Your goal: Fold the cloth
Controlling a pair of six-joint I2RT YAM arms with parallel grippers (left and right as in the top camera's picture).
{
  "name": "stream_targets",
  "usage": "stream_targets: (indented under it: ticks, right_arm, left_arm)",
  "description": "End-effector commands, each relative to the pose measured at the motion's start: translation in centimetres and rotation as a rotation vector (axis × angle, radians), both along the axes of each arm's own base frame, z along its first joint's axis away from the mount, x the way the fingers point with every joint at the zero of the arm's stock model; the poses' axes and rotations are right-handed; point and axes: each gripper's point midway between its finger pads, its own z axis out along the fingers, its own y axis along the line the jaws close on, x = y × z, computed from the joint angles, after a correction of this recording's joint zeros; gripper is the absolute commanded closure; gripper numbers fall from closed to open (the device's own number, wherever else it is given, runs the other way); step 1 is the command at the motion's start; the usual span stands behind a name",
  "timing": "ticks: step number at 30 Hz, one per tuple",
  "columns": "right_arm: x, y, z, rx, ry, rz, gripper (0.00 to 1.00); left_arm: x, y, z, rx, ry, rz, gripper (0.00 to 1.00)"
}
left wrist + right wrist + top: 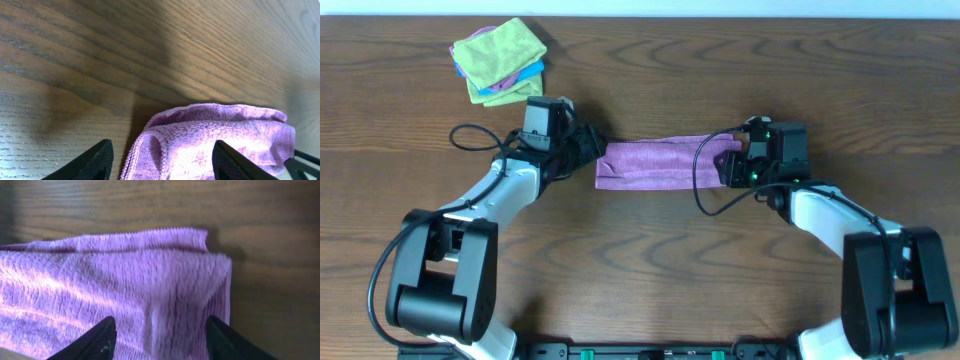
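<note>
Right now the cloth (655, 163) is lying near the middle of the wooden table (650, 270), folded into a long narrow strip running left to right. The left gripper (592, 150) is sitting at the strip's left end and the right gripper (728, 166) at its right end, both low over the wood.

Seen from the left wrist, the left gripper (162, 147) is standing with its jaws spread apart. The rounded, bunched end of the cloth (215, 135) is resting on the table between the two black fingers (95, 160), and neither finger is pressing on it.

Seen from the right wrist, the right gripper (160, 325) is likewise standing released. Its fingers (95, 340) are parted over the doubled end of the cloth (115, 280), whose upper layer is sitting slightly short of the lower layer along the far edge.

A black cable (700, 185) from the right arm is looping across the right part of the strip. At the far left corner a pile of folded cloths (500, 58), lime green on top, is sitting well apart from the strip.
</note>
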Motion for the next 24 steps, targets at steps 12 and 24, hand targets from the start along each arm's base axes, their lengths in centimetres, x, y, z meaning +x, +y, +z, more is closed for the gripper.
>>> stream_targets:
  ticks: [12, 24]
  right_arm:
    - [-3.0, -2.3, 5.1, 0.1, 0.087, -0.166, 0.18]
    - [-4.1, -1.6, 4.4, 0.301, 0.216, -0.188, 0.04]
  left_arm:
    - [-0.2, -4.4, 2.8, -0.092, -0.004, -0.148, 0.94]
    - [-2.7, -5.1, -2.9, 0.131, 0.09, -0.21, 0.94]
